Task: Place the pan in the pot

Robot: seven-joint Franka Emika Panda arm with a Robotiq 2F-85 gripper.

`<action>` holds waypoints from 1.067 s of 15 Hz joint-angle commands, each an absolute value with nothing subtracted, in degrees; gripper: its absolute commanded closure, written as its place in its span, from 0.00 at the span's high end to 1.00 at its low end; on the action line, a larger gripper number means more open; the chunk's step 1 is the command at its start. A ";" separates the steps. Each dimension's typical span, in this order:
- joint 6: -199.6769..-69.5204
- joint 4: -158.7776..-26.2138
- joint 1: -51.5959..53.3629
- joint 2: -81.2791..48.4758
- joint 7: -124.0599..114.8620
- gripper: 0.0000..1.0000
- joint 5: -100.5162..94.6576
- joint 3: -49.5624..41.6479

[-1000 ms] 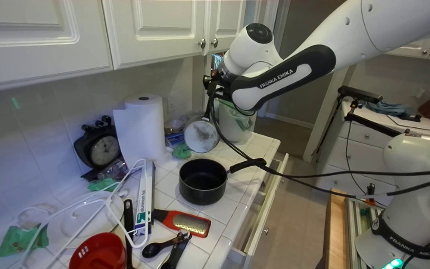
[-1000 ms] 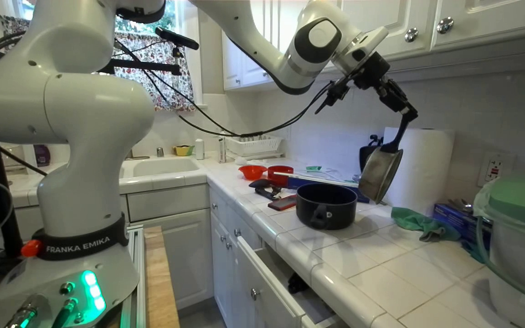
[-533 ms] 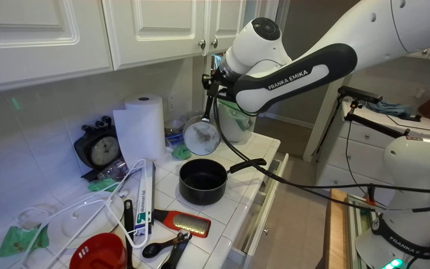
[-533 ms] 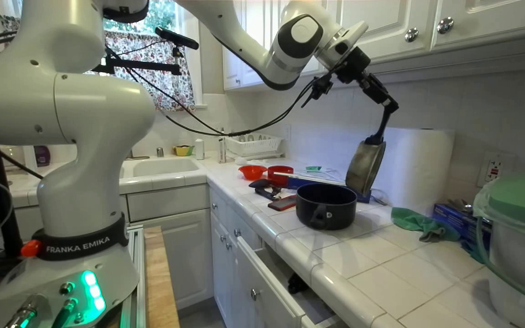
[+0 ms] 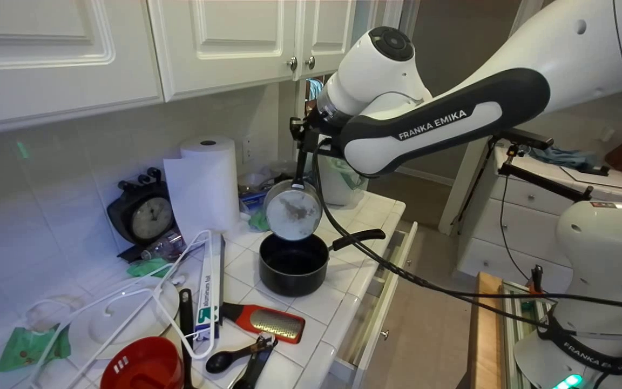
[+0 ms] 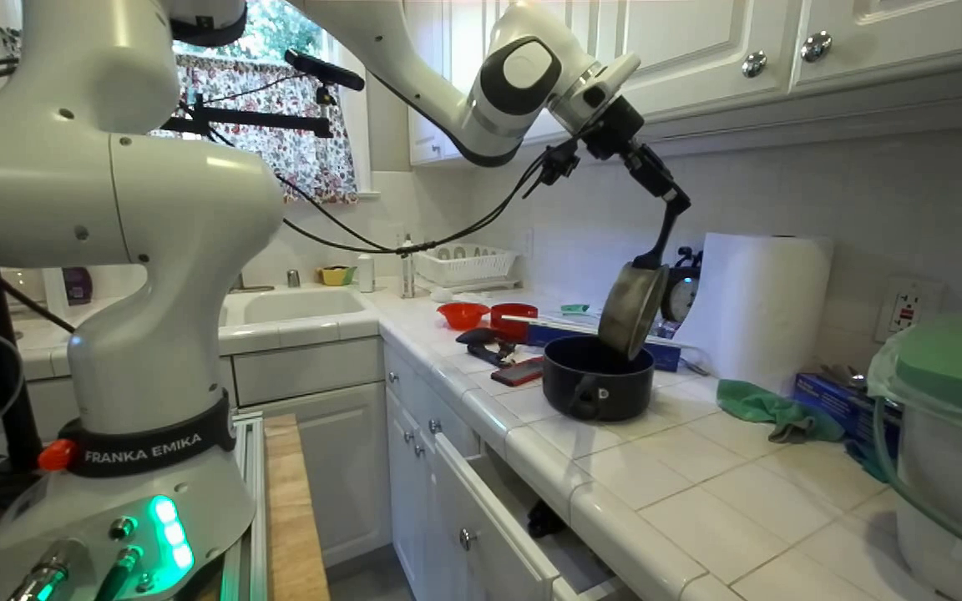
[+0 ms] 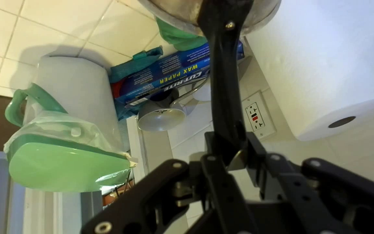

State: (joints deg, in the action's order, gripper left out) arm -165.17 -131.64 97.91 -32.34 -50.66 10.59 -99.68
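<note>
The small silvery pan [image 5: 292,213] hangs tilted steeply, almost on edge, with its dark handle [image 7: 224,74] pointing up. My gripper [image 7: 231,143] is shut on the end of that handle, a finger on each side. Below it, the matte black pot [image 6: 602,392] stands upright on the tiled counter, its own handle [image 5: 358,239] towards the counter's front edge. In both exterior views the pan's lower edge overlaps the back of the pot's opening; whether it touches the rim I cannot tell. The wrist view does not show the pot.
A paper-towel roll [image 6: 769,309] stands behind the pot. Close by lie a red grater [image 5: 276,322], an aluminum foil box [image 5: 209,292] and white hangers [image 5: 157,292]. A lidded tub [image 6: 957,451] is at the counter's end. An open drawer [image 6: 489,526] sticks out below.
In both exterior views the pan has come across to the pot, from beside the paper-towel roll to over the pot's opening. The grip on its handle stays the same.
</note>
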 commanded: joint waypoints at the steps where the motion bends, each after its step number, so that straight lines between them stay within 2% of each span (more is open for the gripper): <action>1: -165.44 -133.46 99.95 -35.73 -48.52 0.10 13.73 -100.67; 16: -172.70 -133.78 92.23 -42.11 -48.77 0.10 13.62 -90.51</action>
State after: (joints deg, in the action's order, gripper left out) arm -169.90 -134.67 95.42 -38.91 -49.35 11.36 -92.31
